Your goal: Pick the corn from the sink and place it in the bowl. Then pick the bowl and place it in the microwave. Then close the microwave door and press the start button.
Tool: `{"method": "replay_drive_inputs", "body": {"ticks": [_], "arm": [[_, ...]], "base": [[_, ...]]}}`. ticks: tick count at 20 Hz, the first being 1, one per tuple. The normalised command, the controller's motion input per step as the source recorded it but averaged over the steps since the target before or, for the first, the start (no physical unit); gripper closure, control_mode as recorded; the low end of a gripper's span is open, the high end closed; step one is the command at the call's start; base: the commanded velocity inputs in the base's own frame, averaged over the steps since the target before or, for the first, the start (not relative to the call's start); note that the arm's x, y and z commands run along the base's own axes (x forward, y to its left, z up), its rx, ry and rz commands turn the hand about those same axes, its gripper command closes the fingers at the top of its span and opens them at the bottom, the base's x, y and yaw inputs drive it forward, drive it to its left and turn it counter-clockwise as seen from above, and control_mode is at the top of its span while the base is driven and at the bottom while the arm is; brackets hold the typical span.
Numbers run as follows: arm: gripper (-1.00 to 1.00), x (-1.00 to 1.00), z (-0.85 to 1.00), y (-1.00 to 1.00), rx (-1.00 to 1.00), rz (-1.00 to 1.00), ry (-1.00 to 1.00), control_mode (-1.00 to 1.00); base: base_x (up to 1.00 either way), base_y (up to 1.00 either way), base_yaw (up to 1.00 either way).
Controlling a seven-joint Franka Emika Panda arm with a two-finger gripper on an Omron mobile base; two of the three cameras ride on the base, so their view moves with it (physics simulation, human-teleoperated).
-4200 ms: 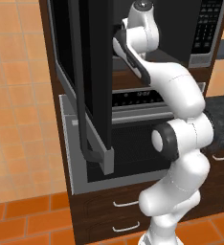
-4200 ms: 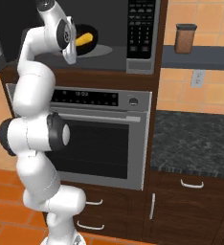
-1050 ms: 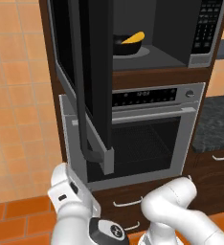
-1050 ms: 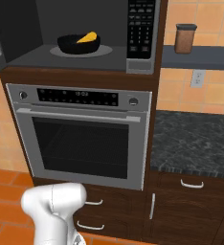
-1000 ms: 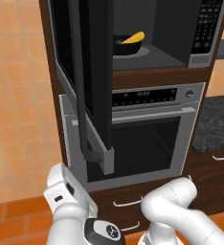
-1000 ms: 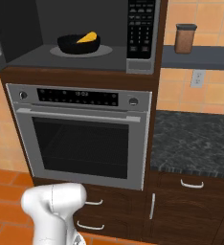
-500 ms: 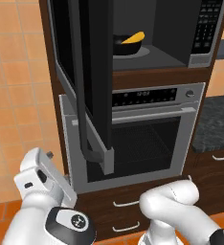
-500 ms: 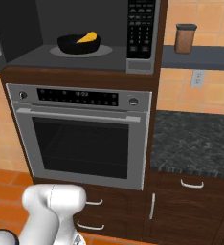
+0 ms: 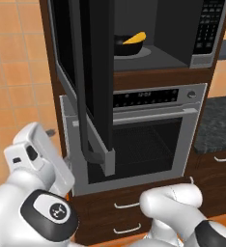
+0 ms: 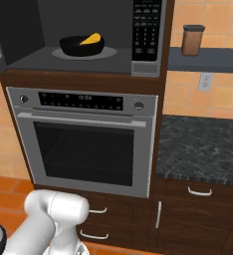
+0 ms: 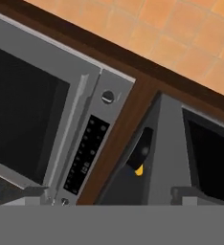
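Inside the microwave [image 10: 88, 37] cavity: the bowl [image 10: 82, 46] is seen seated on the round grey turntable plate [image 10: 111, 54], in the middle of the cavity.
Corn [image 10: 91, 39]: lying in the bowl, one yellow end raised above the rim; also seen from the left base view [image 9: 134, 37].
Microwave door [image 9: 88, 77]: swung wide open to the left, edge-on in the left base view, its dark bar handle [image 9: 81, 91] running down the near edge.
Keypad [image 10: 146, 27]: set on the right strip of the microwave, untouched.
Wall oven [image 10: 86, 144]: directly below the microwave, door shut.
Gripper [image 11: 109, 194]: low and to the left of the oven, well apart from the door; fingertips [image 11: 35, 191] are seen spread wide at the bottom of the hand view, nothing between them.
Hand view: rolled; oven panel, bowl and corn [image 11: 139, 170] are seen tilted.
Far right: brown jar [image 10: 192, 40] on a shelf, dark speckled counter [image 10: 203, 149] below it.
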Motion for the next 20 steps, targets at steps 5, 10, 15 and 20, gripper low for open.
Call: {"method": "replay_drive_inputs", "body": {"ticks": [5, 10, 15, 20], "arm": [[-1.00, 0.00, 0.32, -0.48, -0.03, -0.15, -0.20, -1.00], [-1.00, 0.01, 0.17, -0.70, -0.03, -0.12, -0.09, -1.00], [-1.00, 0.00, 0.12, -0.82, -0.02, -0.10, -0.01, -1.00], [-1.00, 0.00, 0.15, -0.86, -0.01, -0.08, -0.01, -1.00]], "base": [[0.00, 0.00, 0.00], [0.00, 0.00, 0.00], [0.00, 0.00, 0.00], [0.00, 0.00, 0.00]]}}
